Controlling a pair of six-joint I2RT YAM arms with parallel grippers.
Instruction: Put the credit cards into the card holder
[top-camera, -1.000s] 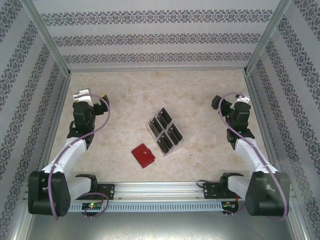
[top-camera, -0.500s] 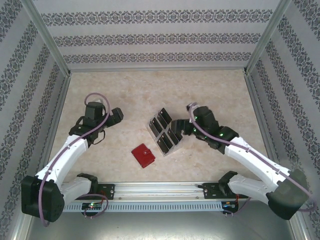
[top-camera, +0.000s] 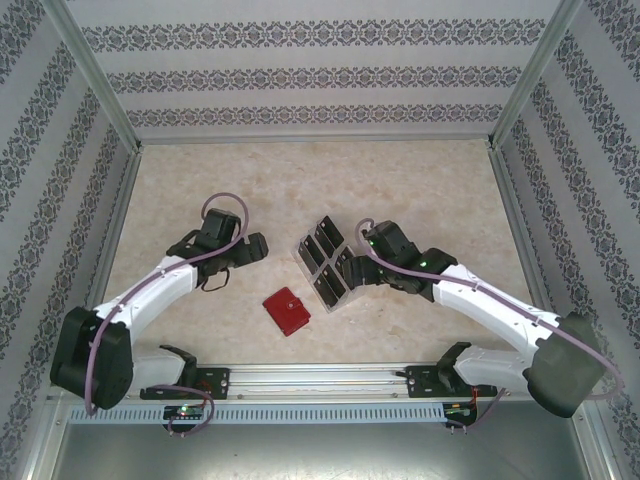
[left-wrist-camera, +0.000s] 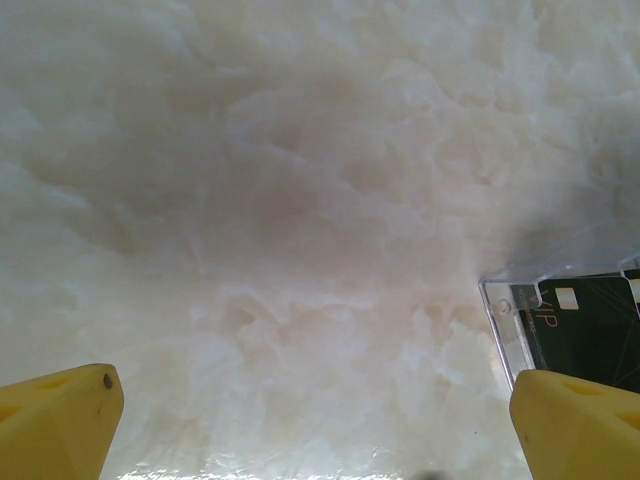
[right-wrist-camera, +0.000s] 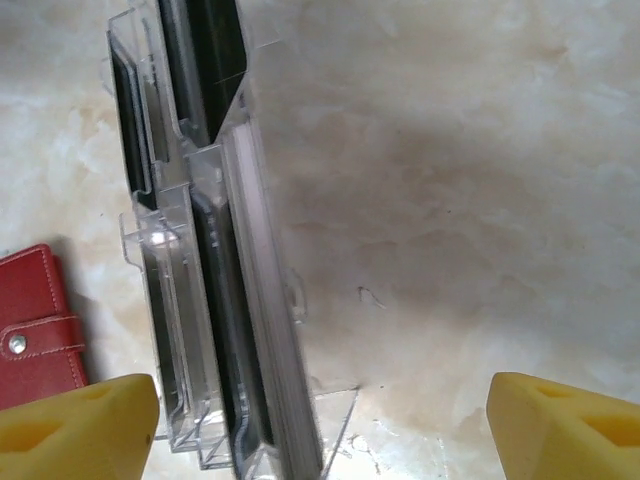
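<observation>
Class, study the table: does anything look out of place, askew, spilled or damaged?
Nothing stands out. The black cards sit slotted in the clear stand; the red wallet lies shut beside it, nothing spilled or broken.

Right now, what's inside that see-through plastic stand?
Black credit cards stand in its slots. From above, the right pincer covers part of the clear stand, so I can't count them all.

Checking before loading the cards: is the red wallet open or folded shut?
Folded shut: the red wallet lies flat, its clasp tab lying across the cover.
</observation>
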